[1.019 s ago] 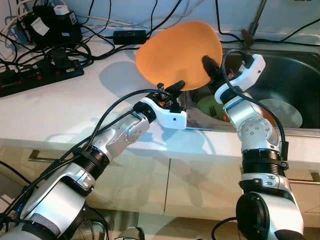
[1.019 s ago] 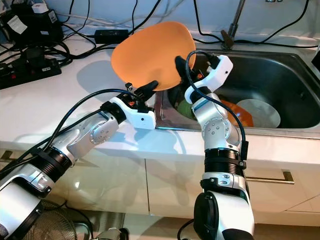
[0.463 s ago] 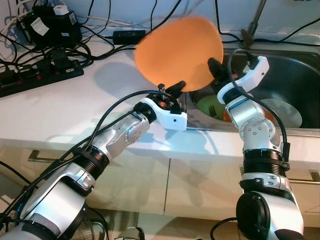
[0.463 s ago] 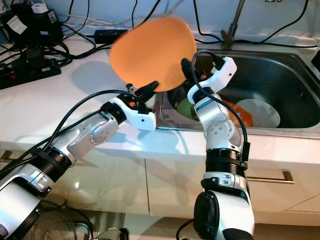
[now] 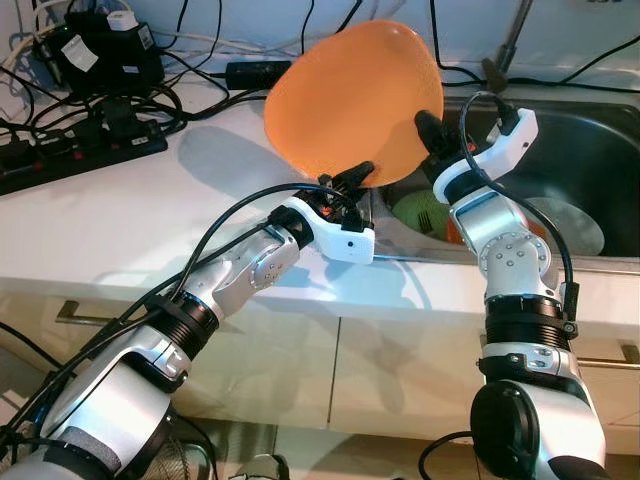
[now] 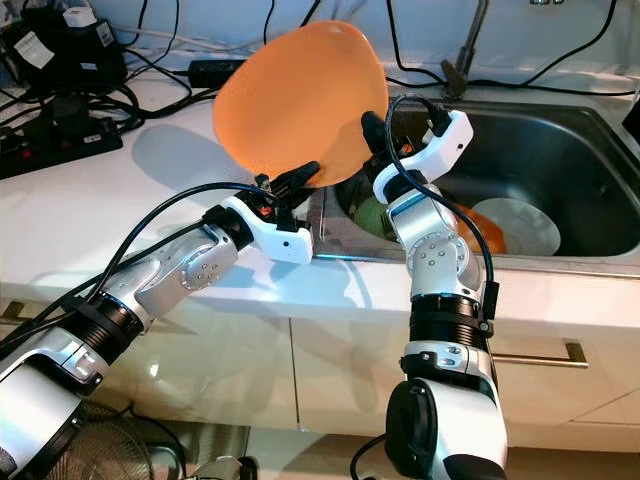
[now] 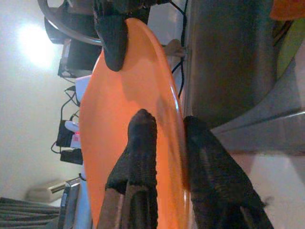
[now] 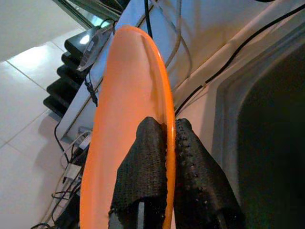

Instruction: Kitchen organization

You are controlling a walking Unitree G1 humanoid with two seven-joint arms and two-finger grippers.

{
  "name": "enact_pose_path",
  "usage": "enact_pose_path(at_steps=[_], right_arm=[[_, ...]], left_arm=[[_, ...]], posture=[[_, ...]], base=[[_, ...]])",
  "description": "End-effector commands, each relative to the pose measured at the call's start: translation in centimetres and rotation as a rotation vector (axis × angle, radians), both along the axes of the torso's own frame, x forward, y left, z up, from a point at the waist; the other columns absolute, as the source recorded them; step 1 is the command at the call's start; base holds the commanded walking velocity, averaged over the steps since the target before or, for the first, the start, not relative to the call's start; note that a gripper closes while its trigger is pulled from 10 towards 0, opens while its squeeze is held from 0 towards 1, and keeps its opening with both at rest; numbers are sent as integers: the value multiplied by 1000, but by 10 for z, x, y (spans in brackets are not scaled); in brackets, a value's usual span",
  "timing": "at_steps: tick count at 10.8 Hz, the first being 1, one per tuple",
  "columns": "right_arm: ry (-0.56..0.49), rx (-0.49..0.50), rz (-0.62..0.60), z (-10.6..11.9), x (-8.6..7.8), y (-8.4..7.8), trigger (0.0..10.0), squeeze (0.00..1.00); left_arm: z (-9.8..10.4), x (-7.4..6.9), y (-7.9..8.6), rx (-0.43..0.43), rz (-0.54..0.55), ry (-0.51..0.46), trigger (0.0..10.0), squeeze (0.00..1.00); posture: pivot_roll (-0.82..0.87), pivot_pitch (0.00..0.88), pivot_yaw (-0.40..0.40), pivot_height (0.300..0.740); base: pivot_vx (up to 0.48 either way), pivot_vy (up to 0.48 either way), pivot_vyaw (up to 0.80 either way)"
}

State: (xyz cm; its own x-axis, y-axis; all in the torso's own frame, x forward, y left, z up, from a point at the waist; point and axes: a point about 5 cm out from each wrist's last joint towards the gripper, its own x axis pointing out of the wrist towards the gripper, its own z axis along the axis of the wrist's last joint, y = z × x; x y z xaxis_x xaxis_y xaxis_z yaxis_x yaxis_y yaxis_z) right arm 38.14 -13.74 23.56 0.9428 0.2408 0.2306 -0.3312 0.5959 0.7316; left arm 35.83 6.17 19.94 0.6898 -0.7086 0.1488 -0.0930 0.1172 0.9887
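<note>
An orange plate point(image 5: 350, 95) is held tilted up on edge over the white counter point(image 5: 120, 220), beside the sink's left rim. My left gripper point(image 5: 358, 174) is slightly open around the plate's lower rim, one finger on each face, as the left wrist view shows point(image 7: 167, 121). My right gripper point(image 5: 425, 127) is shut on the plate's right rim, over the sink point(image 5: 600, 150). In the right wrist view its fingertips point(image 8: 151, 131) pinch the thin orange edge point(image 8: 138, 71).
In the steel sink lie a green dish point(image 5: 420, 212), an orange one point(image 5: 456, 234) and a white plate point(image 5: 578, 226). The faucet point(image 5: 508, 48) rises behind it. Black power strips and tangled cables point(image 5: 90, 90) crowd the counter's back left. Cabinet fronts point(image 5: 300, 370) are below.
The orange plate has risen a little and tipped more upright between both grippers. The right gripper shifted slightly up and to the right along the rim.
</note>
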Motion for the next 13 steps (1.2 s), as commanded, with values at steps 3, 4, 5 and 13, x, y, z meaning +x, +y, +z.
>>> enact_pose_path(at_steps=[3,4,5,13], right_arm=[[25,42,-91,2,4,-13,0,0],[43,83,-165,2,6,-22,0,0],[58,107,-231,1,8,-31,0,0],[-41,-29,-670,20,3,-89,0,0]], left_arm=[[15,3,1,-40,0,-42,10000,1000],[15,3,0,-40,-2,-47,10000,1000],[15,3,0,-39,0,-51,10000,1000],[10,0,-7,-506,-25,530,10000,0]], posture=[[178,39,8,740],[181,34,9,740],[181,33,8,740],[182,54,0,740]], base=[[0,0,0],[0,0,0],[0,0,0],[0,0,0]])
